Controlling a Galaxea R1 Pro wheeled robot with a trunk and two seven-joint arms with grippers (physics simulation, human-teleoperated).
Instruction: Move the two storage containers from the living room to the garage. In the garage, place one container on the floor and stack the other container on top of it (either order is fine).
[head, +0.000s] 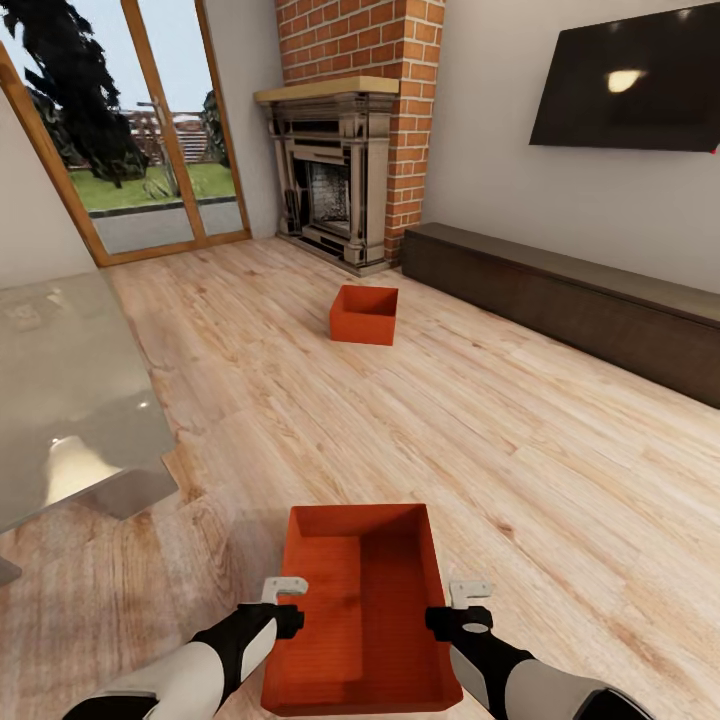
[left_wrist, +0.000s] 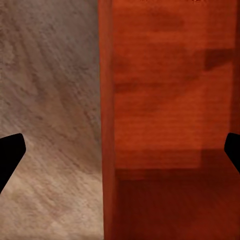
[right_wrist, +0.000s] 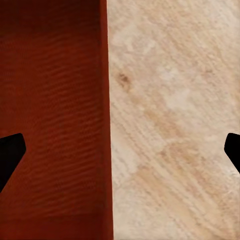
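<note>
Two orange-red storage containers stand on the living room's wood-plank flooring. The near container (head: 360, 610) lies right in front of me, open side up. The far container (head: 364, 314) sits further off, before the fireplace. My left gripper (head: 288, 606) hangs open over the near container's left wall (left_wrist: 106, 125), one finger on each side of it. My right gripper (head: 452, 608) is open in the same way over the right wall (right_wrist: 106, 125). In both wrist views the dark fingertips (left_wrist: 10, 155) (right_wrist: 10, 155) stand wide apart and hold nothing.
A glass-topped table (head: 70, 400) juts in at the left. A red-brick fireplace (head: 335, 170) and glass patio doors (head: 150, 130) are at the back. A long dark low cabinet (head: 560, 290) runs under a black wall screen (head: 630, 80) on the right.
</note>
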